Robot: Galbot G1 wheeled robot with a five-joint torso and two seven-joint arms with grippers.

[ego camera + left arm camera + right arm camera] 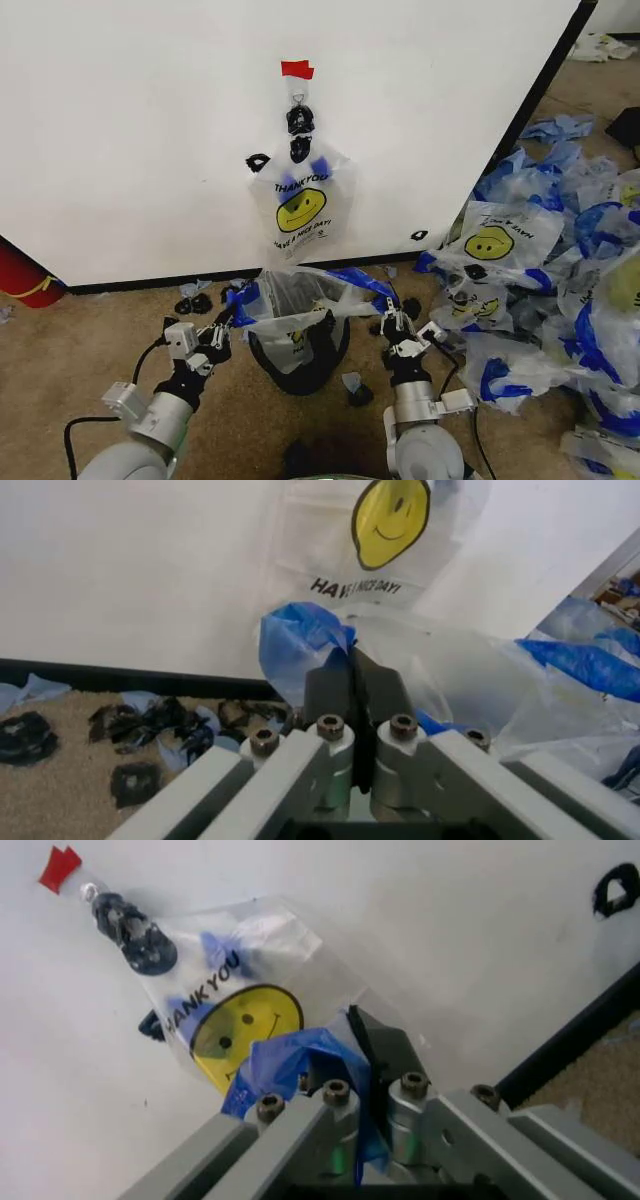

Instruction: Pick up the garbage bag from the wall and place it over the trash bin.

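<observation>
Garbage bag: clear plastic with blue handles, its mouth stretched open over the trash bin and held at both sides
Trash bin: small round black bin on the carpet just below the wall, the bag's clear film draped over its front rim
Left tool: at the bag's left side, well above the carpet; its dark fingers are pressed together on a bunched blue handle
Right tool: at the bag's right side, level with the left one; its fingers are clamped on crumpled blue handle plastic
Wall: plain white panel with a black bottom edge, standing just behind the bin
Hanging bag: another smiley-face bag on the wall, directly above the bin, hung under a red tape strip
Bag pile: many similar bags heaped on the carpet to the robot's right
Scraps: small black and blue bits on the carpet near the wall's base
</observation>
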